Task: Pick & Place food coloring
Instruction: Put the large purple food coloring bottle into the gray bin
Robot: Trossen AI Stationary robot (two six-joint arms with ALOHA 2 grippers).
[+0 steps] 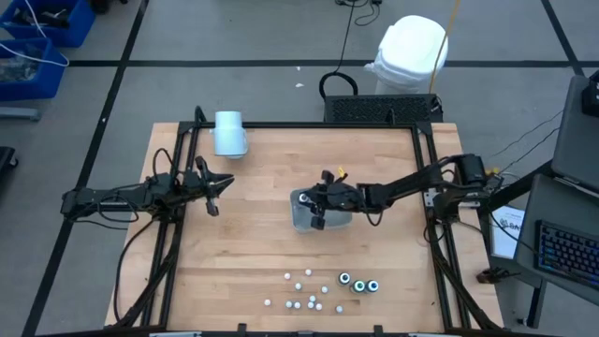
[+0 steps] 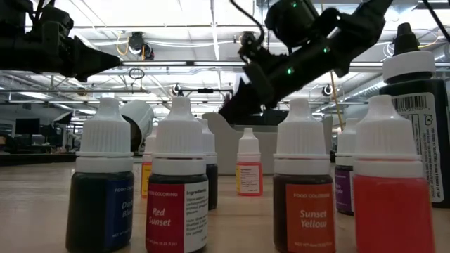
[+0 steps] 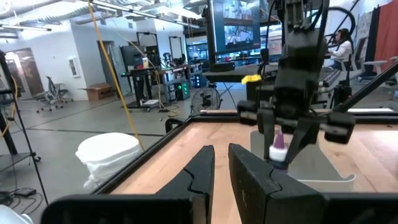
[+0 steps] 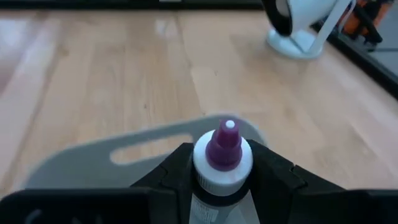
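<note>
The food coloring bottles stand on their bases near the table's near edge: several small whitish ones [image 1: 299, 290] and three dark round ones [image 1: 359, 284]; in the low view they fill the foreground [image 2: 179, 190]. My right gripper [image 1: 318, 213] is over the translucent grey tray [image 1: 304, 217] at the table's middle, shut on one small bottle with a white cap and purple tip [image 4: 223, 155], also seen in the left wrist view [image 3: 278, 146]. My left gripper [image 1: 213, 194] waits, slightly open, above the table's left part. My right gripper pinches the small bottle between its two fingers [image 4: 168, 177], one on each side just below the white cap [image 4: 214, 182]. The fingers come in at a slant from the side. The bottle stands upright over the tray [image 4: 124, 155]; whether its base touches the tray does not show.
A pale blue cylinder [image 1: 229, 133] lies at the far left corner of the table. Black frame rails [image 1: 423, 178] run along the table's edges. Bare wood [image 1: 253, 253] lies between the tray and the bottle cluster. A white bag [image 1: 410, 51] sits on the floor beyond the table.
</note>
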